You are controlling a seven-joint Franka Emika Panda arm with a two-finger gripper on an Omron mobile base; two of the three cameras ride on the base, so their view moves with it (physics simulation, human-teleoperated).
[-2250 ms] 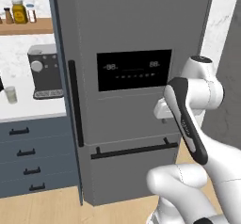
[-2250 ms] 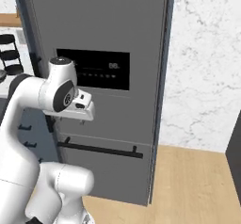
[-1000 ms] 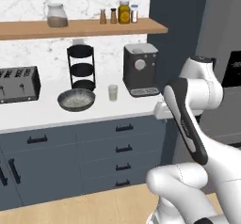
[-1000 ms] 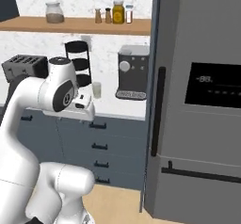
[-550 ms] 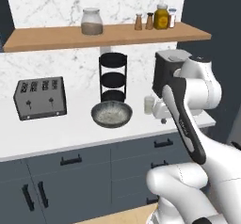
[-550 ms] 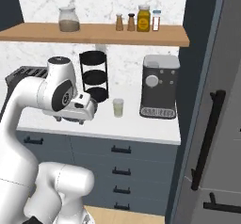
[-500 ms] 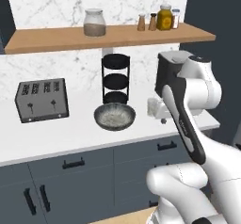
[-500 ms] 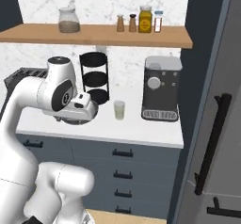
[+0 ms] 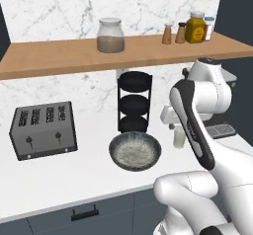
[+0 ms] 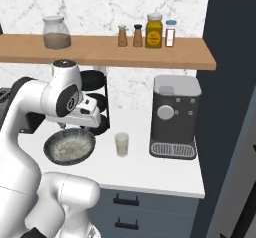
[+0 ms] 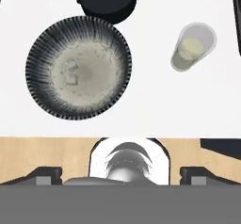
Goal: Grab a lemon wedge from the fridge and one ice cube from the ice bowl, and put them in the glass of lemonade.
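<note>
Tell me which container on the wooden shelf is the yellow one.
The yellow jar, third of the four small containers at the shelf's right end. The two shakers beside it are brown; the lidded glass jar of brown grains sits far left.

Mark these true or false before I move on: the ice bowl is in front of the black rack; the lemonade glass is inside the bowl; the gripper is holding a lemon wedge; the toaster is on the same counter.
1. The ice bowl sits in front of the black three-tier rack. True.
2. The glass of lemonade stands inside the bowl. False: it stands on the counter, apart from the bowl, between it and the coffee machine.
3. The gripper holds a lemon wedge. False: it is open and empty.
4. The toaster is on the same counter. True.
</note>
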